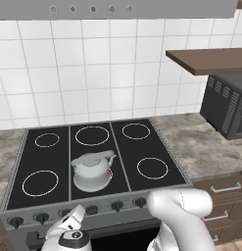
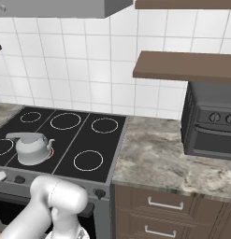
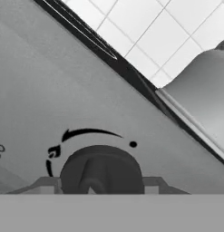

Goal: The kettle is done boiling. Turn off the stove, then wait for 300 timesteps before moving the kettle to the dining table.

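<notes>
The kettle (image 1: 93,171) stands upright on the front middle burner of the stove (image 1: 147,147), with a red glow at its base; it is also at the left in the right base view (image 2: 32,148). My gripper (image 1: 76,213) is low at the stove's grey front, left of and below the kettle. Up close, a black knob (image 3: 100,170) sits between my gripper's (image 3: 100,186) fingertips (image 3: 46,185), which press on both its sides. A pale grey rounded body (image 3: 204,90), likely the kettle, rises beyond the cooktop edge. The dining table is out of view.
More black knobs (image 1: 116,205) line the stove front. A dark toaster oven (image 2: 210,121) sits on the marble counter (image 2: 154,158) to the right, under a brown shelf (image 2: 187,67). Handled drawers (image 2: 163,205) are below. White tiled wall behind.
</notes>
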Controlling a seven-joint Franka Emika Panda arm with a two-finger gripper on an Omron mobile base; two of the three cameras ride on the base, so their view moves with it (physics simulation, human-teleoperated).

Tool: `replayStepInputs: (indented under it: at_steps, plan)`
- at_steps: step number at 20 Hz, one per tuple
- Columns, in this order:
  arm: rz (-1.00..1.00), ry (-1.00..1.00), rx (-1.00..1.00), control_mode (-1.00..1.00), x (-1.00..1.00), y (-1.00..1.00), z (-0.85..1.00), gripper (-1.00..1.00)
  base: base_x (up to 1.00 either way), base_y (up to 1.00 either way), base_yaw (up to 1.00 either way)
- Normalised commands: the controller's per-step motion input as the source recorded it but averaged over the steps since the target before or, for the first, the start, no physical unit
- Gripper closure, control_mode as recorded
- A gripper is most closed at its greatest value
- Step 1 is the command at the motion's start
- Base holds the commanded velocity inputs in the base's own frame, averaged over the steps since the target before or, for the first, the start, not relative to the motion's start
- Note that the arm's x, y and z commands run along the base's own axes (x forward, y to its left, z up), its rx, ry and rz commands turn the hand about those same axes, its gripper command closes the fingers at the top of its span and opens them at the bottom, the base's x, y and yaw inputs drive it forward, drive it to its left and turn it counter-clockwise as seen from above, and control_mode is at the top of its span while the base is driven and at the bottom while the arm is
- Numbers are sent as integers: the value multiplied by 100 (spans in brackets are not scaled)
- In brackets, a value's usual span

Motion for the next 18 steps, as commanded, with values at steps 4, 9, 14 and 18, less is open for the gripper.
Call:
replayStepInputs:
  at_steps: [4,9,14,18]
  plan:
    - [-6,-6,29,-100,-13,-2,-11,100,0,0,0]
    - [-7,-8,28,-100,-13,-2,-9,100,0,0,0]
    - [-8,-10,27,-100,-13,-1,-8,100,0,0,0]
    - [-9,-11,27,-100,-14,0,-10,100,0,0,0]
